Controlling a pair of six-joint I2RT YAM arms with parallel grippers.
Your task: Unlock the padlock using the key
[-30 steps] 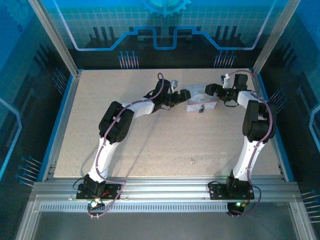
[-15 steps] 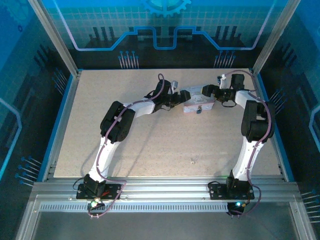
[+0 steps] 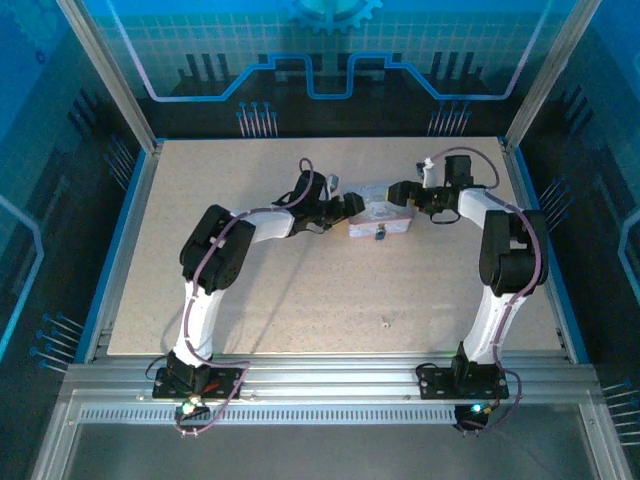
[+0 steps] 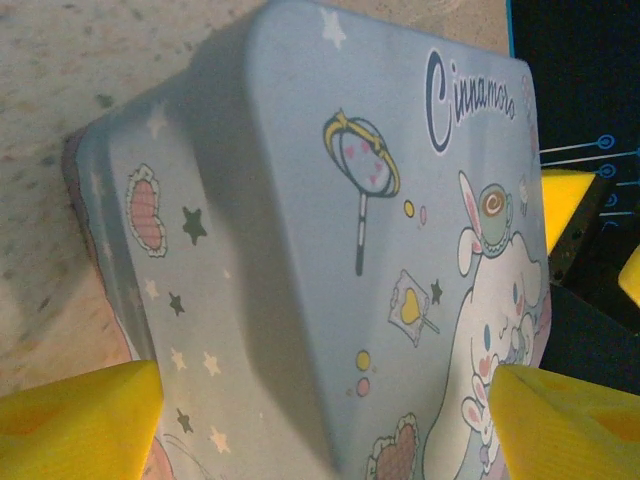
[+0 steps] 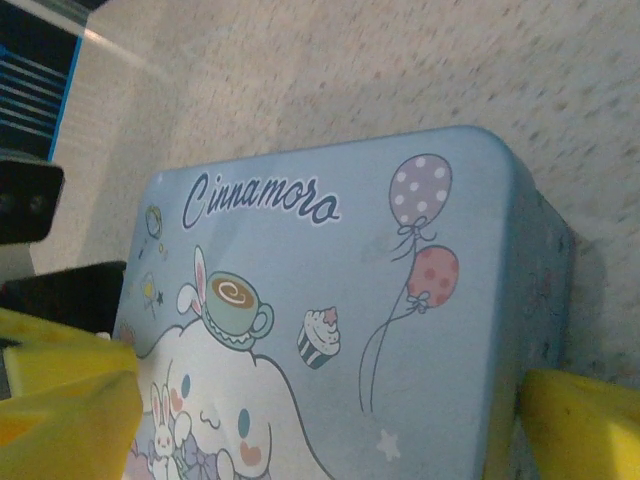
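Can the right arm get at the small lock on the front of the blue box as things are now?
Probably not directly. The right gripper straddles the box from its right end, jaws wide, with the left gripper at the opposite end. The lock hangs off the near side, away from both.

I see the tin box (image 5: 330, 300) in pastel blue, its lid printed with dark blue script, a white long-eared cartoon character, a purple polka-dot balloon, a pink dotted balloon, a cupcake and small stars. My left hand (image 4: 320, 420) has bright yellow fingers (image 4: 75, 420). The desk (image 3: 300, 290) is speckled beige with blue edging.
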